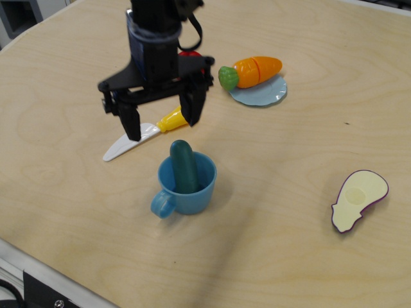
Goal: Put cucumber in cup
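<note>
A dark green toy cucumber (184,166) stands nearly upright inside a small light blue cup (187,184), its lower end down in the bowl and its rounded top poking above the rim. It leans on the cup's inner wall, which is what holds it up; nothing grips it. The cup sits on a pale wooden table (289,256) with its handle pointing toward the near left.

Above and behind the cup hangs a black gripper (164,115), its two fingers spread wide and empty, clear of both cup and cucumber. To my eye the task looks done.

Under the gripper lies a white toy knife with a yellow handle (140,137), just beyond the cup. Further back, an orange carrot (252,70) rests on a flat blue plate (264,94). Well off to the right lies a halved purple eggplant (359,199). The table's near edge runs across the lower left corner, close to the cup; open tabletop surrounds the cup on the right and front.
</note>
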Tool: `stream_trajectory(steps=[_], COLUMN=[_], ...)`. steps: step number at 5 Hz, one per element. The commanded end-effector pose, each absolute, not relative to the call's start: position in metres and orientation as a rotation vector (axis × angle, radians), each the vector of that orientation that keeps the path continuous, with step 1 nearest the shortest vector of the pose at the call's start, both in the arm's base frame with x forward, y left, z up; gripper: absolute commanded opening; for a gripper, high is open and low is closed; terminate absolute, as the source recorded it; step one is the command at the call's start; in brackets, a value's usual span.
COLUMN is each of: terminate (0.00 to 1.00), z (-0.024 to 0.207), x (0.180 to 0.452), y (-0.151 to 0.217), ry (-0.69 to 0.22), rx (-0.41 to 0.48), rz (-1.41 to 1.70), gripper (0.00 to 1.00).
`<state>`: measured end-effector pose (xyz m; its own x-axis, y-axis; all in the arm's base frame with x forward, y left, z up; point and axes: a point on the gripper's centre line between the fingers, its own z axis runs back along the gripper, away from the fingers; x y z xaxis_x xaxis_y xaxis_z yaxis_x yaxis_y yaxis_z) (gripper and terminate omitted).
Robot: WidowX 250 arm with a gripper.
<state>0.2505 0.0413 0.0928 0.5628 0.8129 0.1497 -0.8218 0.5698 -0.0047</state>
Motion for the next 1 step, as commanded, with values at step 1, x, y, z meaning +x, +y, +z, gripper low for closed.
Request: stream_trajectory(steps=[1], terminate=[1.0], z=[0.1134], x=[0.2608], y=[0.0499], ry=[-0.196], rx=[0.047], rz=[0.967], gripper=[1.0])
